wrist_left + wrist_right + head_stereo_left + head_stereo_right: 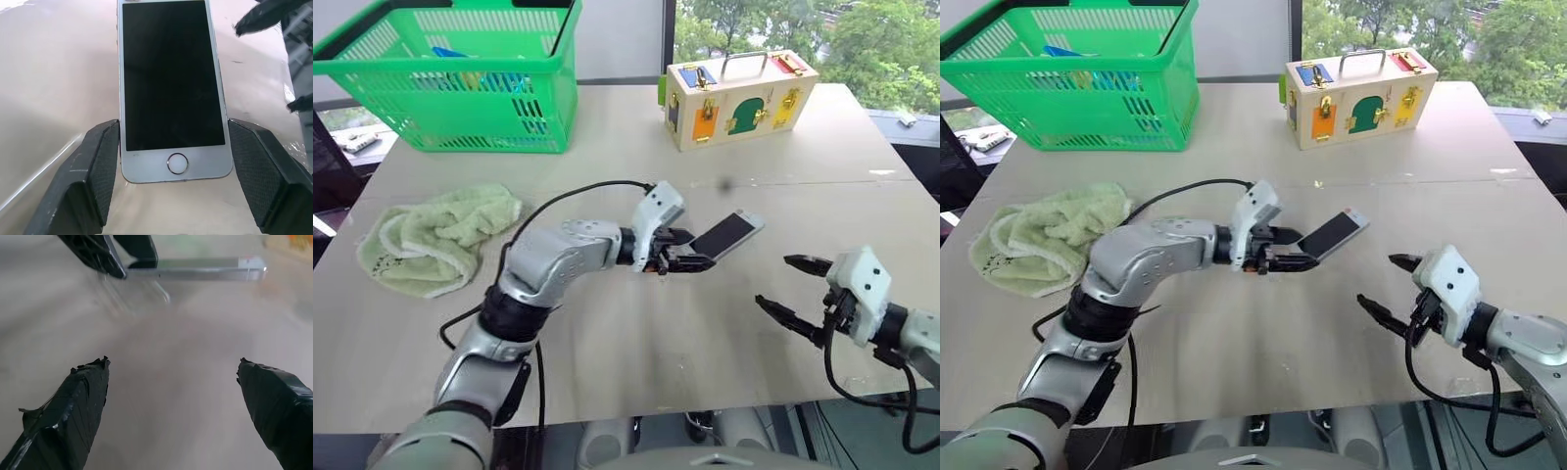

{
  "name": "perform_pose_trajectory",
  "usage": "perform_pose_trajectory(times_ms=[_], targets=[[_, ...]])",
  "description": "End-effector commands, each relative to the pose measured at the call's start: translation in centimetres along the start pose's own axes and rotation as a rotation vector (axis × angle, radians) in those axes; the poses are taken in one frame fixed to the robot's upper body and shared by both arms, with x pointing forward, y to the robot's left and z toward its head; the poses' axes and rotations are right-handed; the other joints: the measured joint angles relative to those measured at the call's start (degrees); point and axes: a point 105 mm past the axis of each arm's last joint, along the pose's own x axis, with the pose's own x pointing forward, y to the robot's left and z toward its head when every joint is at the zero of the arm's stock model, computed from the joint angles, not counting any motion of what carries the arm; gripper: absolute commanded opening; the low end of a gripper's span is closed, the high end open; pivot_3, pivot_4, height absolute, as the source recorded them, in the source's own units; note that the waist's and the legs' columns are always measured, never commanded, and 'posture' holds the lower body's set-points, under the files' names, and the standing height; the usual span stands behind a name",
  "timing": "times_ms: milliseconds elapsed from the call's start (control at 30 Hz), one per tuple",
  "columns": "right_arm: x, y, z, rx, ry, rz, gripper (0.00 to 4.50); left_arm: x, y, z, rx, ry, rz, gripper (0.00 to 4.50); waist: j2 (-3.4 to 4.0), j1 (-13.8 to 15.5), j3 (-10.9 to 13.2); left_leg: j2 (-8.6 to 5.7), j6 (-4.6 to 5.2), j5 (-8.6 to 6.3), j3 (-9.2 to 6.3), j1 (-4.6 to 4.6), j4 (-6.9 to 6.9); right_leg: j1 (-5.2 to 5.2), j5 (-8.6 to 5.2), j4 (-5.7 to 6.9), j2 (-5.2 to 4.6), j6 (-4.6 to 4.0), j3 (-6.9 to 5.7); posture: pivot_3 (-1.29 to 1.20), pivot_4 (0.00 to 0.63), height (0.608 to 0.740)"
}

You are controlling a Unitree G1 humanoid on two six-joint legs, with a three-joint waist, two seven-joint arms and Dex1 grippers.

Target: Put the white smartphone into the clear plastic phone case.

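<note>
The white smartphone (729,233) hangs above the middle of the table, screen up and tilted, with my left gripper (695,253) shut on its home-button end. In the left wrist view the phone (171,78) sits between both pads (105,166), gripped by its long edges. A faint glassy outline with a rounded corner, apparently the clear plastic phone case (142,296), lies on the table below the phone in the right wrist view. My right gripper (771,280) stands open to the right of the phone and nearer the front edge, with nothing between its fingers.
A green basket (460,88) stands at the back left. A wooden latch box (739,98) stands at the back right. A pale green towel (435,235) lies crumpled on the left. The table's front edge (705,411) runs just below the right gripper.
</note>
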Motion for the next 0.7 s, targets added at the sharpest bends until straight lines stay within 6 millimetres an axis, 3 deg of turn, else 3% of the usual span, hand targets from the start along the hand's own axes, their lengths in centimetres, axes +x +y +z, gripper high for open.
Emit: perform_pose_trajectory(times_ms=[33, 167, 367, 433, 500, 700], targets=[[-1.0, -0.2, 0.1, -0.046, 0.03, -0.025, 4.5, 1.6, 0.4, 0.1, 0.146, 0.034, -0.036, 2.86, 0.0, -0.3, 0.0, 0.0, 0.0, 0.0, 0.0, 0.0, 0.0, 0.0, 0.0, 0.0, 0.03, 0.0, 0.0, 0.0, 0.15, 0.74], [-1.3, 0.1, 0.0, -0.052, 0.042, -0.015, 4.5, 4.2, 0.1, 0.0, 0.248, 0.091, -0.085, 2.86, 0.0, -0.3, 0.0, 0.02, 0.0, 0.0, -0.03, 0.01, 0.01, 0.0, 0.0, 0.0, 0.03, 0.0, -0.02, 0.0, 0.15, 0.74], [-1.4, 0.2, 0.0, -0.061, 0.036, -0.023, 4.5, 5.5, 0.3, -0.4, 0.329, 0.142, -0.094, 2.86, 0.0, -0.5, 0.0, 0.02, 0.0, 0.0, -0.03, -0.03, 0.0, -0.03, 0.0, -0.02, 0.03, 0.0, 0.0, 0.0, 0.15, 0.74], [-1.3, 0.2, 0.0, -0.067, 0.028, -0.023, 4.5, 5.3, 0.1, -0.1, 0.33, 0.128, -0.11, 3.89, 0.0, -0.5, 0.0, 0.04, 0.0, 0.0, -0.04, -0.03, -0.01, -0.04, 0.0, -0.02, 0.06, 0.0, 0.0, 0.0, 0.15, 0.74], [-1.2, 0.2, 0.1, -0.073, 0.018, -0.023, 4.5, 4.9, 0.1, 0.4, 0.323, 0.101, -0.116, 4.47, 0.0, -0.4, 0.0, 0.05, 0.0, 0.0, -0.1, -0.06, -0.01, -0.06, 0.0, -0.01, 0.07, 0.0, -0.03, 0.0, 0.15, 0.74], [-0.5, -0.4, 0.6, -0.086, -0.019, -0.016, 4.5, 0.7, -0.2, 2.6, 0.291, -0.058, -0.104, 4.47, 0.02, -0.7, 0.0, 0.06, 0.0, 0.0, -0.06, -0.06, 0.0, -0.07, 0.0, -0.01, 0.04, 0.01, 0.0, 0.0, 0.15, 0.74]])
